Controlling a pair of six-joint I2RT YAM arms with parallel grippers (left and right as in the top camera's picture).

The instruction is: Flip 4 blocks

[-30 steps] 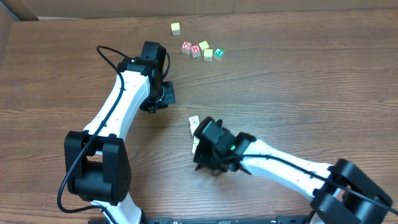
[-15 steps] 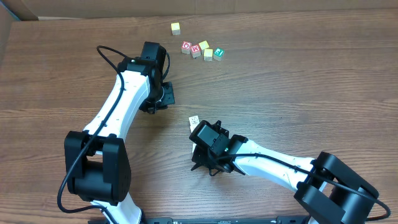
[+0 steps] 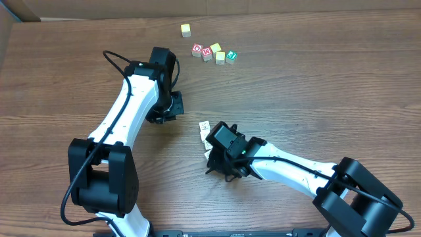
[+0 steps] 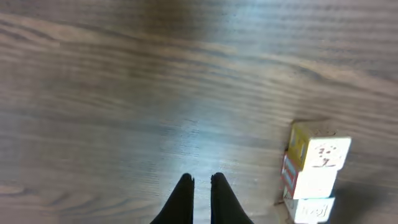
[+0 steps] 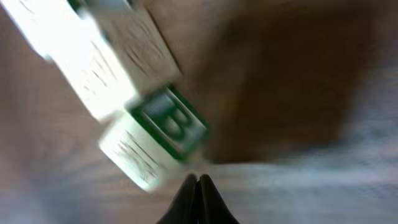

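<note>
A short row of cream blocks (image 4: 314, 177) lies at the right of the left wrist view. One has a yellow side and one a red side. My left gripper (image 4: 200, 180) hovers over bare wood to their left, shut on nothing. In the right wrist view the block with the green "B" face (image 5: 171, 121) lies at the row's end, next to other cream blocks (image 5: 118, 56). My right gripper (image 5: 198, 179) is shut, its tips right at that block's lower corner. From overhead the right wrist hides part of the row; several cream blocks show.
A cluster of other cubes sits at the back: a lone yellow cube (image 3: 186, 29), the red "O" cube (image 3: 197, 49), the "W" cube (image 3: 207, 52), two yellow ones and a green-lettered one (image 3: 231, 56). The left arm (image 3: 131, 112) stretches across the left side.
My right wrist has shifted and turned over the row of blocks, moving slightly back and right. My left gripper has edged a little toward the front left. Both stay shut.
</note>
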